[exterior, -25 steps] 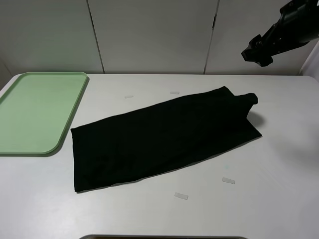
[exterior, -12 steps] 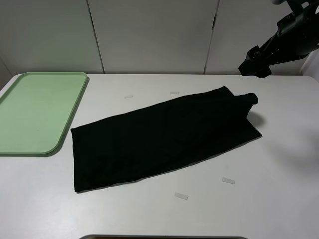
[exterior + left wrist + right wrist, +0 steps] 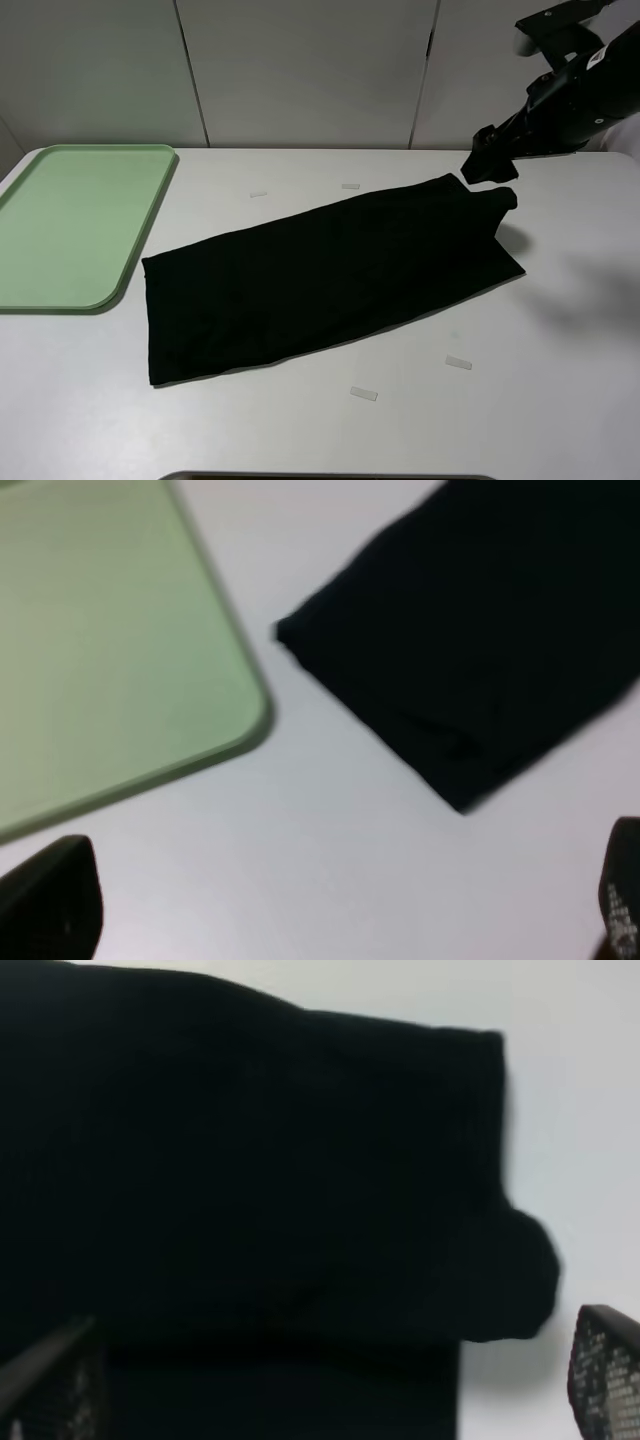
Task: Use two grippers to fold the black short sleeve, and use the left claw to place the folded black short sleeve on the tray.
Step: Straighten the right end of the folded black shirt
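Observation:
The black short sleeve [image 3: 330, 275] lies on the white table as a long folded strip, slanting from front left to back right, with a small bunched flap [image 3: 503, 198] at its right end. My right gripper [image 3: 488, 166] is still high above the table, near that back right corner in the high view. In the right wrist view the gripper [image 3: 330, 1385] is open, its fingers spread wide over the black cloth [image 3: 250, 1160]. The left gripper [image 3: 335, 910] is also open and empty, above bare table between the tray's corner [image 3: 240, 730] and the shirt's left end [image 3: 480, 650]. The pale green tray [image 3: 130, 262] sits at the left.
Small white paper scraps lie on the table: two behind the shirt [image 3: 259, 194] [image 3: 350, 186] and two in front of it [image 3: 364, 394] [image 3: 458, 363]. A white panelled wall [image 3: 300, 70] stands behind the table. The left arm is outside the high view.
The right arm has come down and to the left, from high near the wall to nearer the shirt's back right corner in the high view, still well above the table. The shirt and the tray have not moved.

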Tool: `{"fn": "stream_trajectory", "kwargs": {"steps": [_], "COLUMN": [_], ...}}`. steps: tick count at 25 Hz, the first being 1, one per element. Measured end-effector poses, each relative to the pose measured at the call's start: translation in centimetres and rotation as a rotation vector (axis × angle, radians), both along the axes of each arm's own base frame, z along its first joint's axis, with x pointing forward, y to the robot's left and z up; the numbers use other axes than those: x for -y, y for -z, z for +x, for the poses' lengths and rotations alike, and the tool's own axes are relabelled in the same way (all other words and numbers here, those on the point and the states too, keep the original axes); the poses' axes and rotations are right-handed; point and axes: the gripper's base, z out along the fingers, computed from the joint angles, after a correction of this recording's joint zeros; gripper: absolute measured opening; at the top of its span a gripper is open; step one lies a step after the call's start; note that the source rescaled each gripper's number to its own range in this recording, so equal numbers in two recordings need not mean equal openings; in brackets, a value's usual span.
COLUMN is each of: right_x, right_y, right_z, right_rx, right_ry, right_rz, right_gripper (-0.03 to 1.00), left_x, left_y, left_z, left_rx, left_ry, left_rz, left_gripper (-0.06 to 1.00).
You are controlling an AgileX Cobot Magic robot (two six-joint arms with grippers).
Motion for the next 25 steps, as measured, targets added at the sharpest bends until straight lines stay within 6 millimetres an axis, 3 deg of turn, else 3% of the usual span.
{"fn": "stream_trajectory", "kwargs": {"steps": [14,20,25], "right_x": [-0.6,-0.6,0.3], "right_y": [1.9,3.9,6.4], "right_z": [1.3,2.6,5.0], "right_rx": [-0.023,-0.036,-0.014], "right_ry": [0.064,0.101,0.186], "right_rz": [0.084,0.098,0.11], "right_gripper": [1.0,1.0,1.0], "left_x": [0.1,0.1,0.1], "left_y": [0.0,0.0,0.0], "left_z": [0.1,0.1,0.1], "left_rx": [0.0,0.0,0.0], "left_ry": [-0.088,-0.088,-0.088], "left_rz": [0.0,0.0,0.0], "left_gripper": [1.0,1.0,1.0]}}
